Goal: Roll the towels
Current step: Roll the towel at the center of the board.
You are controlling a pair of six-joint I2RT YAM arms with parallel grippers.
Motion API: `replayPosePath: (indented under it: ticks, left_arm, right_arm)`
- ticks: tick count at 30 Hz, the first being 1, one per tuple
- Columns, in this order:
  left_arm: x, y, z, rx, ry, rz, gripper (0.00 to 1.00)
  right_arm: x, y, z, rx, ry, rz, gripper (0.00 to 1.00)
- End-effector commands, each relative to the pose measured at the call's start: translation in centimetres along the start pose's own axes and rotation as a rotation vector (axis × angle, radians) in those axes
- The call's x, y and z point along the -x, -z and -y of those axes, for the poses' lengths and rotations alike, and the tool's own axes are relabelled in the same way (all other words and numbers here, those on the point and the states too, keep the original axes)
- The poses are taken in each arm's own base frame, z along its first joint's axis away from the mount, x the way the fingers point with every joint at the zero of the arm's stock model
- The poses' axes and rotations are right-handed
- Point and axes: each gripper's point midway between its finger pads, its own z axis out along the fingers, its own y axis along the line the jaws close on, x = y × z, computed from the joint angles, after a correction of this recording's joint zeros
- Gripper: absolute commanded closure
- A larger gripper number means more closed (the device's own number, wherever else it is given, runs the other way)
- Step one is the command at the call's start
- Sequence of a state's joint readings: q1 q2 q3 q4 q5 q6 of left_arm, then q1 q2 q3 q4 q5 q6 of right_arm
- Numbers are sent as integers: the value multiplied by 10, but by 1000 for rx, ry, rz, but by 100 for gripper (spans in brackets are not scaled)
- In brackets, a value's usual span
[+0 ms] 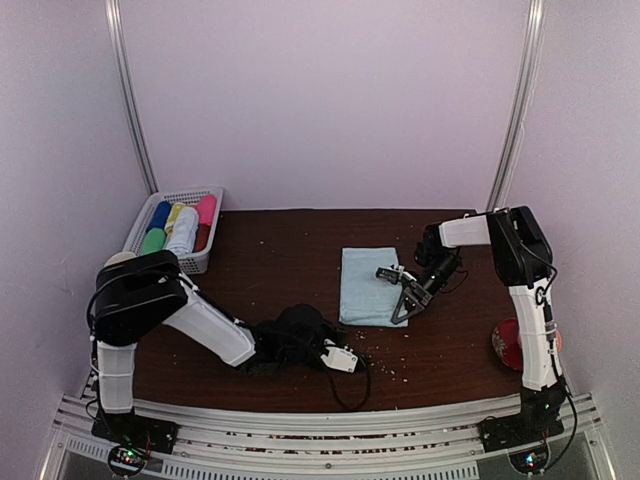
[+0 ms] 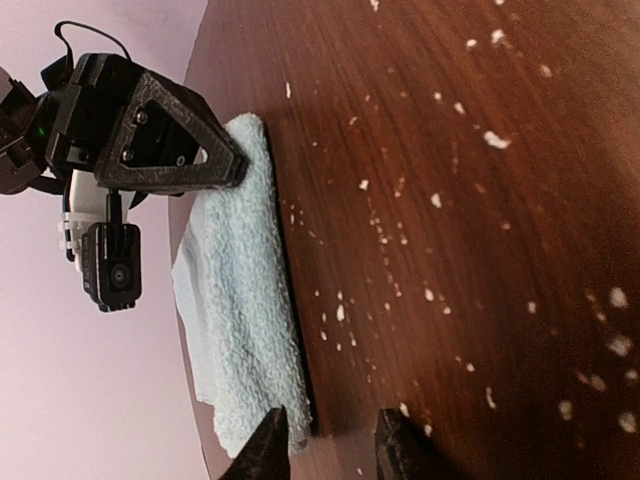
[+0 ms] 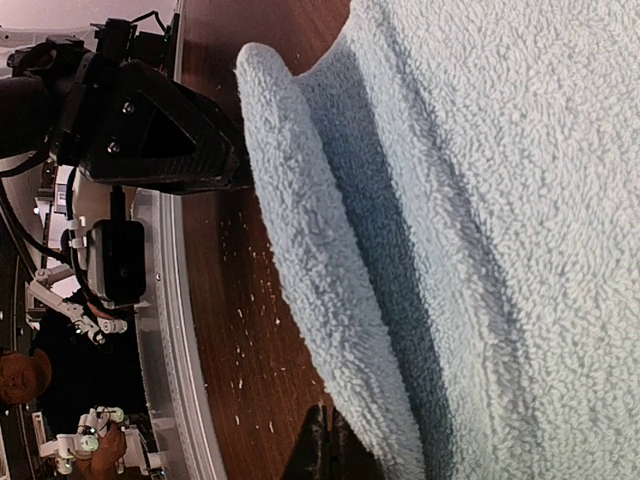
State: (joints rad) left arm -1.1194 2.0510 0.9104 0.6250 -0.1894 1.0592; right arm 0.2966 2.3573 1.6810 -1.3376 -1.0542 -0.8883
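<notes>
The pale light-blue terry towel, long axis twelve-to-six, lies at one o'clock from my narrowly parted, empty left pincer; my shut right pincer sits nearer, at its edge.

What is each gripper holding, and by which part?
The right gripper is shut by the towel's near right corner, holding nothing; the left gripper holds nothing yet.

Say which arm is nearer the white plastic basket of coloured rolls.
Left. The left arm bends close beside the basket; the right arm is far to its right, by the pale blue cloth towel.
</notes>
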Motion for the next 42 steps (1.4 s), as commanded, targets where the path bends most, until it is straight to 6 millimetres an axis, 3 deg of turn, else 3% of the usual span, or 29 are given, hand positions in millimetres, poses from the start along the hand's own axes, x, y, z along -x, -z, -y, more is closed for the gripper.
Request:
replayPosePath:
  ticks: [1, 13, 16, 20, 28, 35, 40, 42]
  left_arm:
    - [-12, -17, -4, 24, -33, -48, 70]
    - [-20, -31, 1, 16, -92, -81, 69]
    - [-24, -33, 2, 14, -104, -87, 64]
    - [-32, -39, 10, -18, -119, -110, 64]
    - [-40, -49, 33, -123, -150, -134, 65]
    - [-48, -56, 56, -211, -186, -163, 80]
    - [-51, -61, 65, -250, -185, -180, 100]
    - [-49, -61, 64, -259, -171, -176, 100]
  right_arm:
    - [1, 2, 3, -1, 4, -3, 100]
    - [12, 5, 8, -6, -11, 14, 100]
    - [18, 8, 8, -16, -5, 23, 100]
    - [25, 10, 13, -27, -12, 30, 100]
    - [19, 6, 35, -76, -53, 22, 100]
    - [20, 10, 46, -110, -95, 33, 100]
    - [19, 11, 46, -120, -91, 27, 100]
    - [20, 14, 43, -127, -75, 21, 100]
